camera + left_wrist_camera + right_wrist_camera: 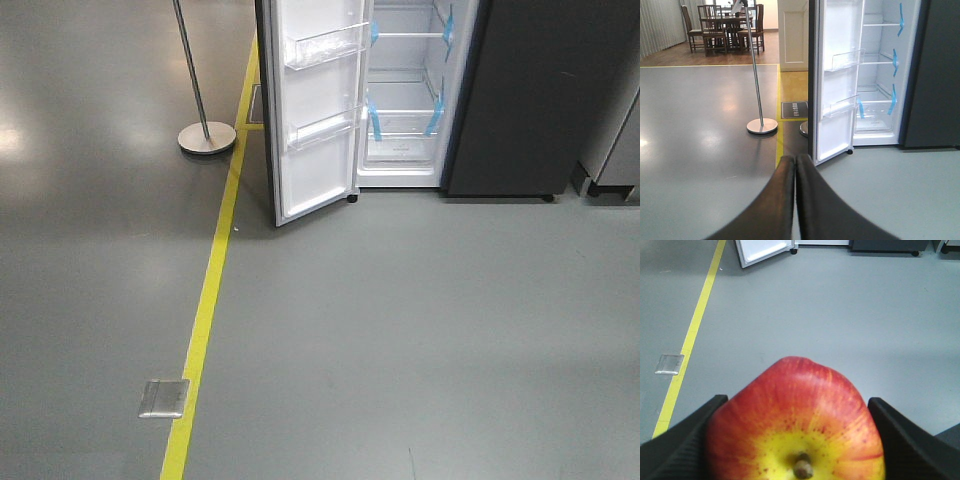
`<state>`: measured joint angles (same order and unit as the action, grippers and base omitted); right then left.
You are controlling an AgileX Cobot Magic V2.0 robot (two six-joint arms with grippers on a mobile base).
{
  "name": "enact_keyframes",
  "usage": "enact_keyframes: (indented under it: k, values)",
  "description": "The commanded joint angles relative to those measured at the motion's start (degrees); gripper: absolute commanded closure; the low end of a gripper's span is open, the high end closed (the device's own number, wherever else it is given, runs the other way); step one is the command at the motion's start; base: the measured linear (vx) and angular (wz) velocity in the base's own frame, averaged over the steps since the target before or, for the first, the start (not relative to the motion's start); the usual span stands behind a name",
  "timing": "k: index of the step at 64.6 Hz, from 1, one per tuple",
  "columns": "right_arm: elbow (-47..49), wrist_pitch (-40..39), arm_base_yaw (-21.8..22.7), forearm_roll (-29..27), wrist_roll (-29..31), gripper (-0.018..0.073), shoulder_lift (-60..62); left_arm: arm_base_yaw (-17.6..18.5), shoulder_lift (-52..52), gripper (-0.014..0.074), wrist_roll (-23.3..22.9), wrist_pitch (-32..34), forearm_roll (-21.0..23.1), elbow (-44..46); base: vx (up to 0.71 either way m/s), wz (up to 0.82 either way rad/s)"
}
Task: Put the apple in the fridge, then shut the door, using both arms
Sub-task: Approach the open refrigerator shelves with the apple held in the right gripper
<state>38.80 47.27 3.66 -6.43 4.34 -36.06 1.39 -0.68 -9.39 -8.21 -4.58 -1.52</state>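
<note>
The red and yellow apple fills the bottom of the right wrist view, stem toward the camera, with my right gripper shut on it, a black finger pressed on each side. My left gripper is shut with nothing in it, its two fingers touching. The dark grey fridge stands ahead with its white interior showing clear shelves and blue tape. Its door hangs open to the left, white inside with clear bins. The door also appears ahead of my left gripper. Neither arm shows in the front view.
A yellow floor line runs from near left toward the door. A pole on a round base stands left of the door. A metal floor plate lies beside the line. A grey cabinet stands at the far right.
</note>
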Motion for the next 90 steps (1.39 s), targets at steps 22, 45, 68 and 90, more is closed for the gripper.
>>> enact_keyframes:
  k: [22,45,68,90]
  values:
    - [1.6,-3.8,0.1,-0.1,0.1,0.0543,0.0,0.5,-0.8,0.0601,-0.1,4.5,0.1,-1.1,0.15,-0.01]
    - [1.6,-3.8,0.1,-0.1,0.1,0.0543,0.0,0.5,-0.8,0.0601,-0.1,4.5,0.1,-1.1,0.15,-0.01]
    - [1.6,-3.8,0.1,-0.1,0.1,0.0543,0.0,0.5,-0.8,0.0601,-0.1,4.5,0.1,-1.1,0.13,-0.01]
    - [1.6,-3.8,0.1,-0.1,0.1,0.0543,0.0,0.5,-0.8,0.0601,-0.1,4.5,0.1,-1.1,0.12,0.00]
